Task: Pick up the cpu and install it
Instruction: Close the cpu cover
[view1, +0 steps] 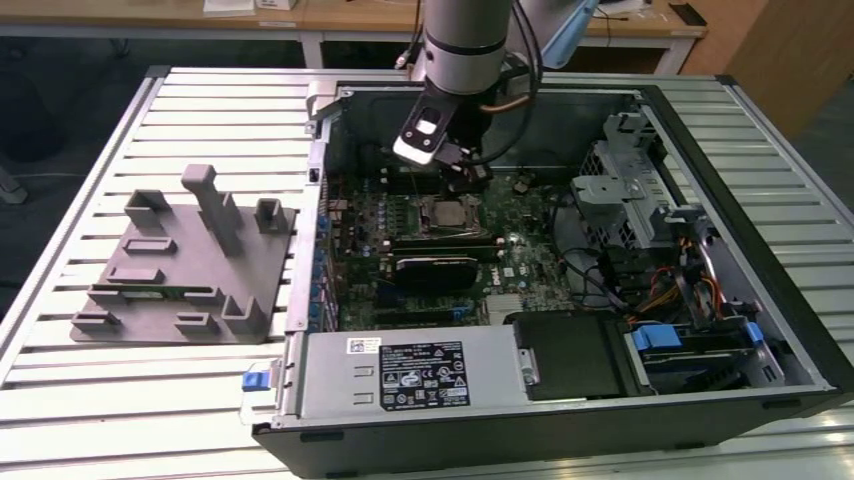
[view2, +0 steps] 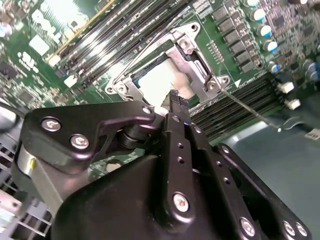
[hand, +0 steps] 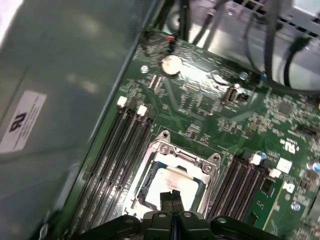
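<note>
The cpu lies flat in the metal-framed socket on the green motherboard, its silver top bright under the light. In both wrist views my gripper hangs just above the chip's edge, its two black fingers pressed together with nothing between them. The second wrist view shows the cpu inside the socket frame, with the gripper at its rim. In the exterior view the gripper reaches down into the open computer case, right over the cpu.
A grey fixture plate with upright blocks lies on the slatted table at the exterior view's left. Inside the case are a power supply, a drive cage and loose cables. Memory slots flank the socket.
</note>
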